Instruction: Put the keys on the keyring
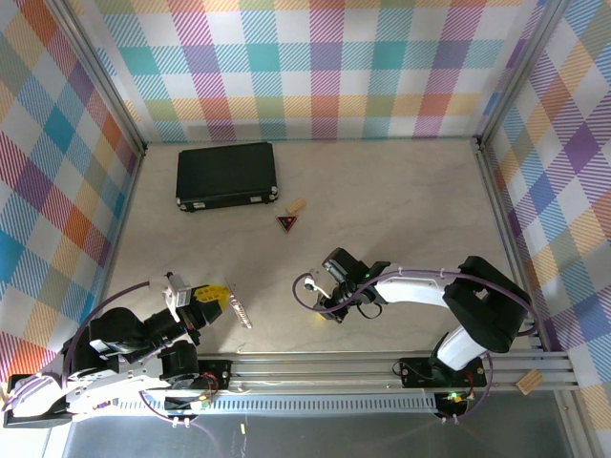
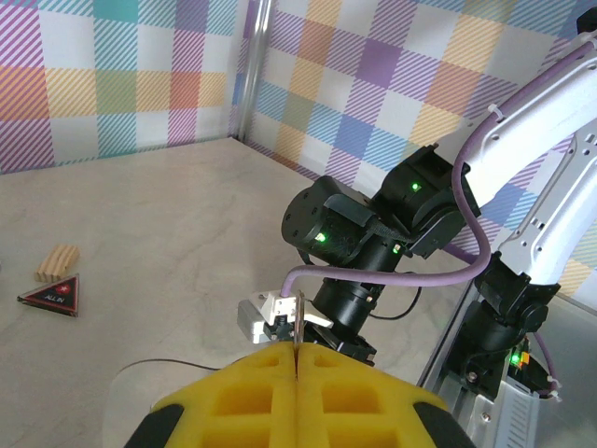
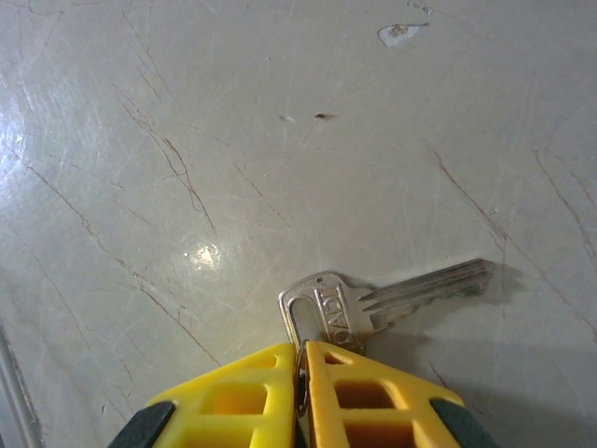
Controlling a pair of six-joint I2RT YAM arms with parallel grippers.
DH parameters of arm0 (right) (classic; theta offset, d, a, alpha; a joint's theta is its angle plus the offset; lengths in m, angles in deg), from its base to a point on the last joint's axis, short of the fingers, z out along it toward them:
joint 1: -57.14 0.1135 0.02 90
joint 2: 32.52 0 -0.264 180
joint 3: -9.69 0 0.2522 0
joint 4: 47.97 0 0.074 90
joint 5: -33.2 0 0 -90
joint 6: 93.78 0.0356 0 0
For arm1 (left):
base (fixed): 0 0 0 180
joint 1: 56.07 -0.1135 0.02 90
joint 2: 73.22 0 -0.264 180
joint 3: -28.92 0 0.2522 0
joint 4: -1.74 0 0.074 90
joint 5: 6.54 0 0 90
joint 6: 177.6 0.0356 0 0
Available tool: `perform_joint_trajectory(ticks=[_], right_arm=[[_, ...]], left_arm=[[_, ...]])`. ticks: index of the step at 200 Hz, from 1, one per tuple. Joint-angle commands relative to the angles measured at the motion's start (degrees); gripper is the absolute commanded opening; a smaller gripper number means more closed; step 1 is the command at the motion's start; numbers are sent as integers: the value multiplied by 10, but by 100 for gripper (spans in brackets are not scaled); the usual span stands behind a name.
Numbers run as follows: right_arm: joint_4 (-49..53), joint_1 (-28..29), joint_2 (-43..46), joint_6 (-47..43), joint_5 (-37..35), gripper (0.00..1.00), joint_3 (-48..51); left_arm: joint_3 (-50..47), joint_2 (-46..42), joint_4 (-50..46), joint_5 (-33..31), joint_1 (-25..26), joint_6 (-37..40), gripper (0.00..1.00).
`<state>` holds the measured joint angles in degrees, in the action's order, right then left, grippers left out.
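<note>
My left gripper (image 1: 218, 296) (image 2: 297, 347) hovers near the table's front left, shut on a silver key (image 1: 240, 311) whose toothed blade hangs down. From the left wrist that key (image 2: 299, 317) appears edge-on as a thin metal strip rising between the yellow fingers. My right gripper (image 1: 336, 303) (image 3: 303, 347) points down at the table near the front middle, closing on the thin wire keyring (image 3: 300, 369). A second key (image 3: 392, 299) lies flat on the table, its slotted head against the fingertips. The ring meets that slot; I cannot tell whether it is threaded.
A black case (image 1: 226, 175) lies at the back left. A dark-red triangular trinket (image 1: 287, 223) (image 2: 54, 296) with a tan piece (image 1: 296, 205) sits mid-table. The right arm's wrist (image 2: 373, 233) is close ahead of my left gripper. Checked walls enclose three sides.
</note>
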<state>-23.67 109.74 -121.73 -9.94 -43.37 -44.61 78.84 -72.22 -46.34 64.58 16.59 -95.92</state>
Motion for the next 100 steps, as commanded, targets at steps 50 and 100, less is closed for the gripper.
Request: perform_joint_trajectory(ticks=[50,100], right_arm=[[4,8,9,-11,-5,7,-4],[-4,13,32,-15,-1,2,8]], left_arm=[[11,-9,25,5,0,4,0],[-2,-8,39,-2,1,8,0]])
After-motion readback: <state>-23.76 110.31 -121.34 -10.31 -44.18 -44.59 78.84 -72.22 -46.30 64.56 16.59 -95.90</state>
